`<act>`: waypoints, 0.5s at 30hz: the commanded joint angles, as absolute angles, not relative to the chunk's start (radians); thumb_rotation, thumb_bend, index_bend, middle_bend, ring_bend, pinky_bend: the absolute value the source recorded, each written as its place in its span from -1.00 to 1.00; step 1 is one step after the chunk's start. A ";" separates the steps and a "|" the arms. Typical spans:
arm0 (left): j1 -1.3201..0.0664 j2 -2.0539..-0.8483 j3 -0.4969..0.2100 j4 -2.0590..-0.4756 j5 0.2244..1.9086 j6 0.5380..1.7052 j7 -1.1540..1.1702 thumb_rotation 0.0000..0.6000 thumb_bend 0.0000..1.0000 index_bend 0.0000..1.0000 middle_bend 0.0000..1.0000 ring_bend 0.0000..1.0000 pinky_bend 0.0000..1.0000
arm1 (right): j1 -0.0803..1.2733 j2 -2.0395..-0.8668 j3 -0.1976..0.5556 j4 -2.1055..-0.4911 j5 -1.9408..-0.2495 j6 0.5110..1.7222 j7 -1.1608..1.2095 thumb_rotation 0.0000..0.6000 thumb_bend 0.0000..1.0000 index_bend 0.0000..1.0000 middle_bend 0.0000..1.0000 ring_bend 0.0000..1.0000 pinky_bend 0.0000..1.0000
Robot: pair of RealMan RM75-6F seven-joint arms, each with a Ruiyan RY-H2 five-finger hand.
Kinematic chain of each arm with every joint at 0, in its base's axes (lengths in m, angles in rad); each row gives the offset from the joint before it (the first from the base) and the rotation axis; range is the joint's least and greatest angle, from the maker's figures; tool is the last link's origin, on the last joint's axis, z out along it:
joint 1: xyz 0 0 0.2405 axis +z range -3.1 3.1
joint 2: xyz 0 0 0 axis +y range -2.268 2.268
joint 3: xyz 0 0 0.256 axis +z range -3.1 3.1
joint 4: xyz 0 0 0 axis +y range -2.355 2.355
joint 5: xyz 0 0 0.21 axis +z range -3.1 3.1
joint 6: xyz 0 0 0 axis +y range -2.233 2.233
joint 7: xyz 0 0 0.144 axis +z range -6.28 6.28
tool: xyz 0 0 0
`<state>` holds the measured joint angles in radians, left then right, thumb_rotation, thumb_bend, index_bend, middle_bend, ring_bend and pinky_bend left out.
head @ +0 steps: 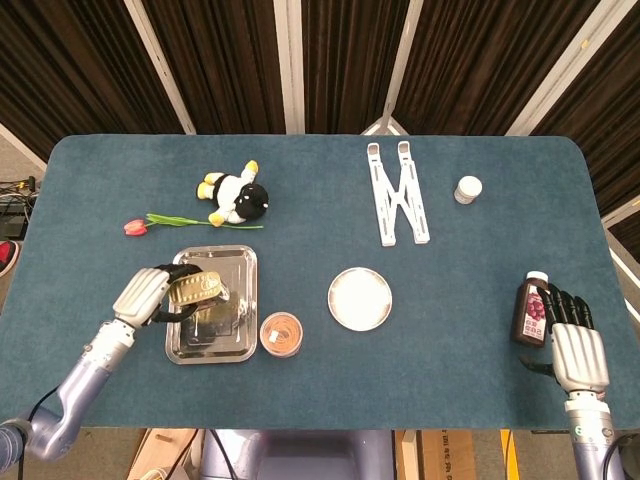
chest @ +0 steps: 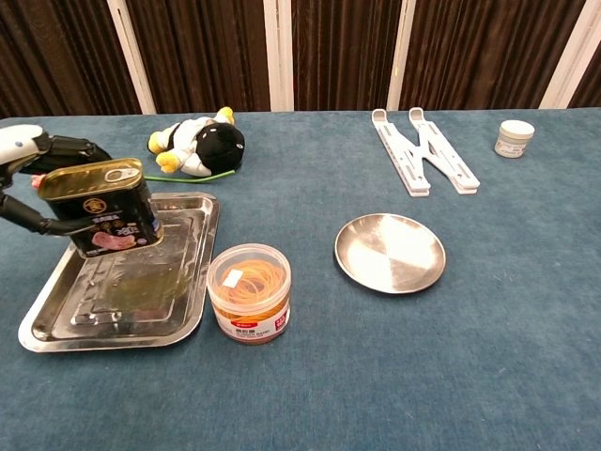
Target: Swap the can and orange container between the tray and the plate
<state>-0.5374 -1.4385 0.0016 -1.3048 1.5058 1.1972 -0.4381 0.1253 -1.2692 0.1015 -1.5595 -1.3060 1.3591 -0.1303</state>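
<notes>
The left hand (head: 145,294) is gripping the gold rectangular can (chest: 99,207) above the rectangular steel tray (chest: 56,319); the right hand (head: 578,345) is resting open.

— What did the arms look like?
— Smooth bluish-grey tubes; the left hand (head: 150,295) had a silver-white back and black fingers (head: 185,270).
— And the other?
— The right hand (head: 575,340) matched: pale silver back plate, black fingers (head: 568,301), a silver wrist with a small green mark
</notes>
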 commanded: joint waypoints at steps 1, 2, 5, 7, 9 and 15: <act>-0.517 -1.442 0.023 -1.248 1.526 1.198 -0.482 1.00 0.33 -0.04 -0.05 -0.27 -0.27 | 0.126 -1.270 0.102 -1.558 -1.307 1.358 -0.129 1.00 -0.85 -1.00 -1.00 -1.00 -1.00; -0.514 -1.450 0.021 -1.236 1.526 1.203 -0.489 1.00 0.33 -0.04 -0.05 -0.27 -0.27 | 0.126 -1.270 0.101 -1.557 -1.309 1.359 -0.128 1.00 -0.85 -1.00 -1.00 -1.00 -1.00; -0.511 -1.474 0.016 -1.201 1.531 1.210 -0.517 1.00 0.24 -0.06 -0.06 -0.28 -0.28 | 0.125 -1.269 0.101 -1.556 -1.310 1.359 -0.122 1.00 -0.84 -1.00 -1.00 -1.00 -1.00; -0.512 -1.489 0.015 -1.176 1.536 1.206 -0.526 1.00 0.07 -0.11 -0.12 -0.34 -0.32 | 0.124 -1.267 0.102 -1.557 -1.311 1.360 -0.115 1.00 -0.84 -1.00 -1.00 -1.00 -1.00; -0.515 -1.502 0.014 -1.160 1.538 1.200 -0.517 1.00 -0.17 -0.20 -0.23 -0.43 -0.36 | 0.123 -1.265 0.104 -1.557 -1.310 1.360 -0.108 1.00 -0.85 -1.00 -1.00 -1.00 -1.00; -0.527 -1.553 -0.004 -1.120 1.532 1.183 -0.480 1.00 -0.28 -0.25 -0.28 -0.47 -0.37 | 0.123 -1.264 0.106 -1.557 -1.304 1.356 -0.104 1.00 -0.84 -1.00 -1.00 -1.00 -1.00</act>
<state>-0.5228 -1.5439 0.0014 -1.1283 1.5334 1.1873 -0.4885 0.1230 -1.2645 0.1057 -1.5568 -1.3036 1.3560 -0.1045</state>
